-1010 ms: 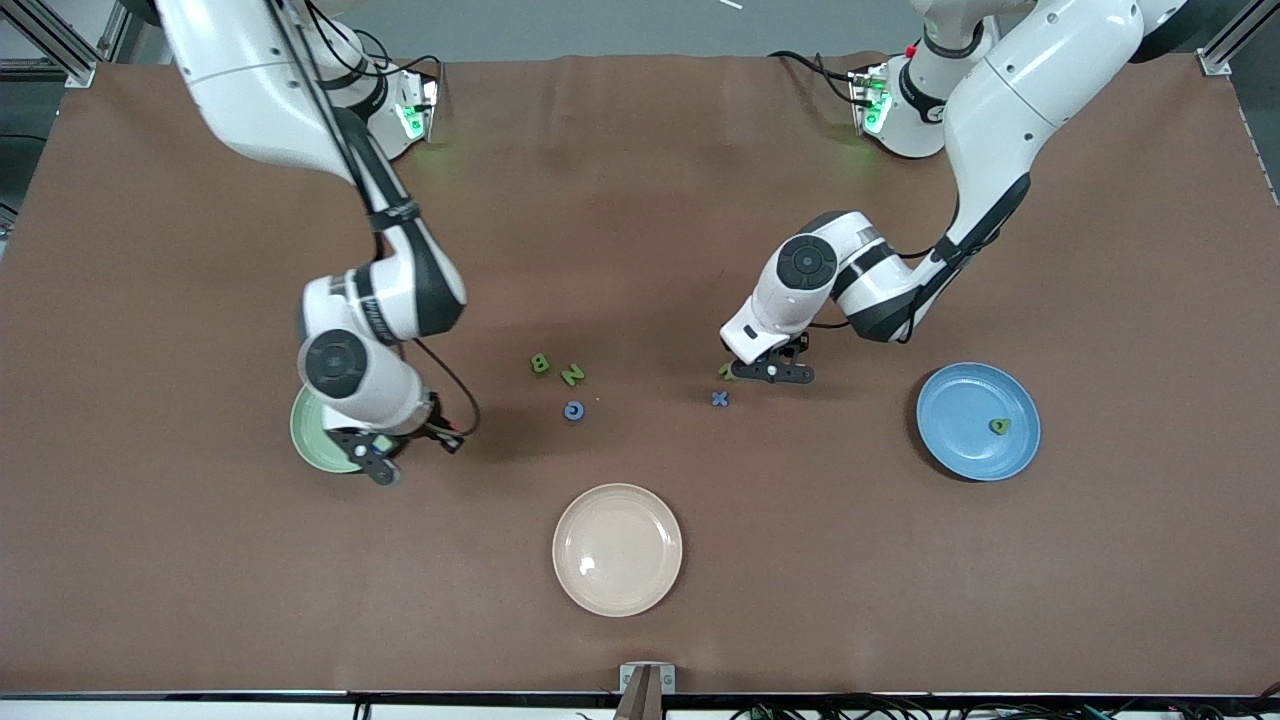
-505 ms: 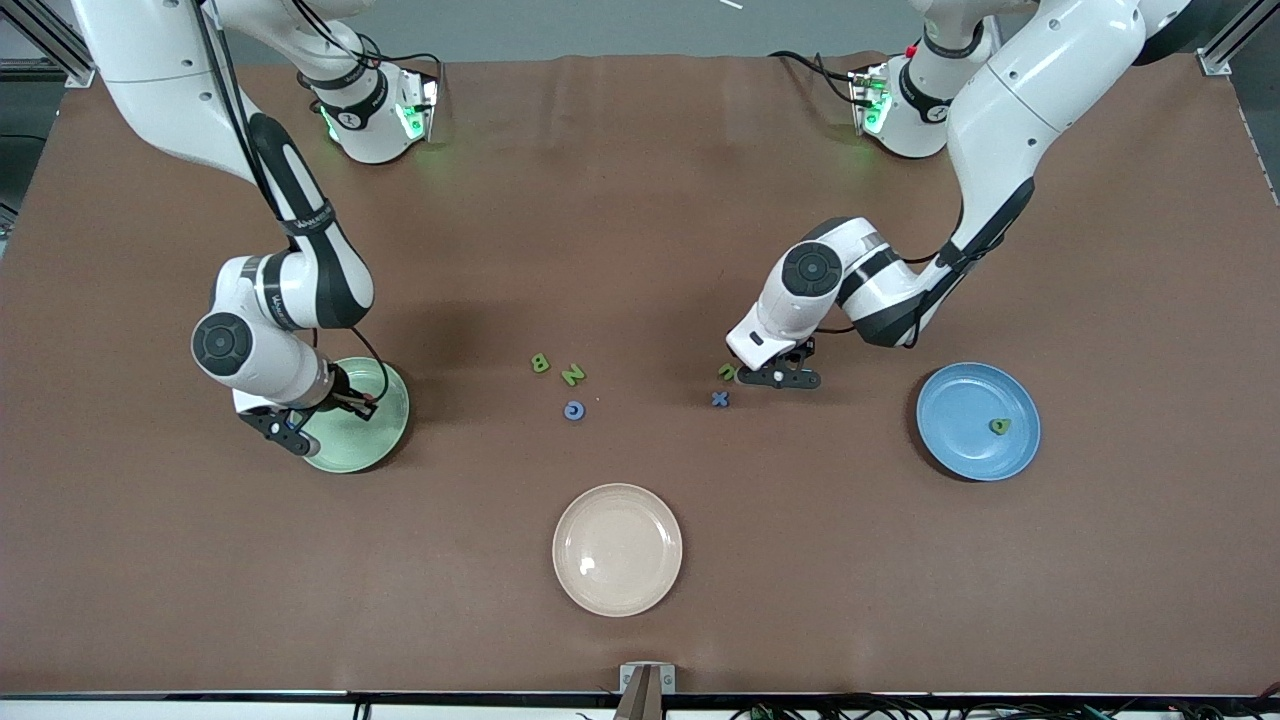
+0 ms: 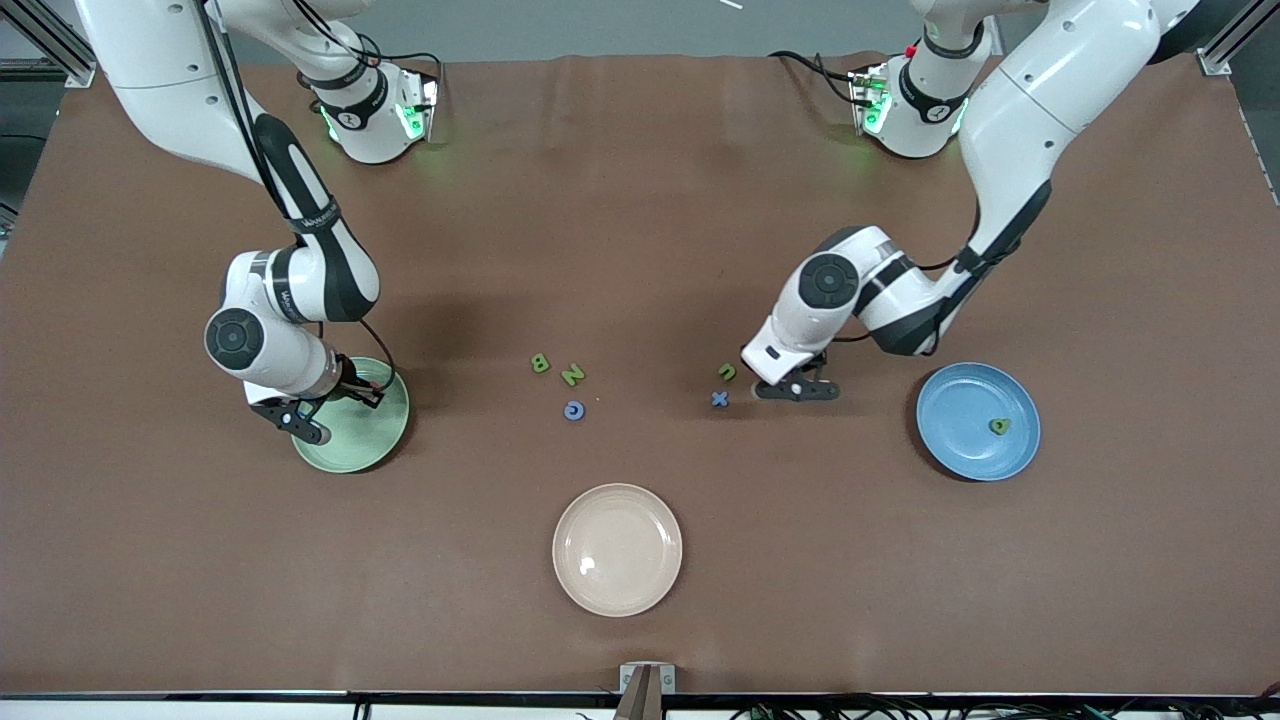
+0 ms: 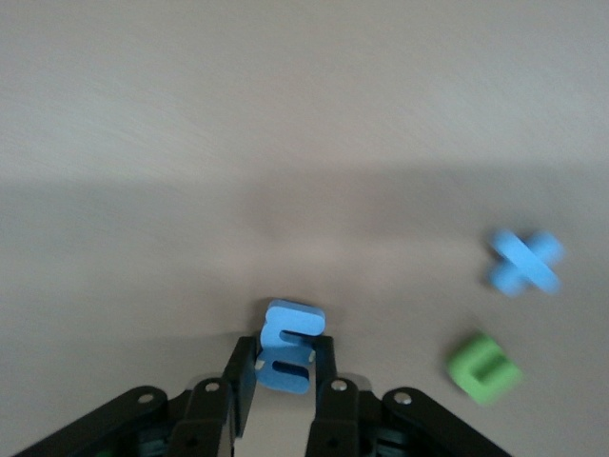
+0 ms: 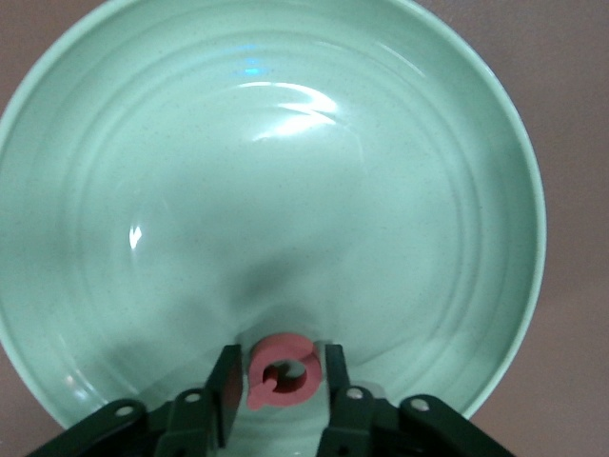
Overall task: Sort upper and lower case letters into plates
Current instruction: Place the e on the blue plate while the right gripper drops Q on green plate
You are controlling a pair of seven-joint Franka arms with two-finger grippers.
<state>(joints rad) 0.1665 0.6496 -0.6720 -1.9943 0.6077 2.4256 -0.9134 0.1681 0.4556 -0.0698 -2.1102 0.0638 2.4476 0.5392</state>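
2 grippers | left gripper (image 4: 285, 367) pinching blue letter (image 4: 288, 345) | right gripper (image 5: 279, 381) around pink letter (image 5: 279, 371), over green plate (image 5: 114, 190)

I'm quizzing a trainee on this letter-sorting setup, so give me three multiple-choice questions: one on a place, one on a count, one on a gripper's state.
1. Where does the green letter closest to the left arm's end of the table lie?
A. In the cream plate
B. In the sky blue plate
C. On the bare table

2. How many plates are on the table?
A. Two
B. Three
C. Four

3. The left gripper is:
A. Open and empty
B. Shut on a blue letter
C. Shut on a green letter

Answers:
1 B, the letter sits inside the blue rim.
2 B, sky blue, mint green plate and cream plate.
3 B, the left wrist view shows the letter clamped. The right gripper is over the mint green plate.
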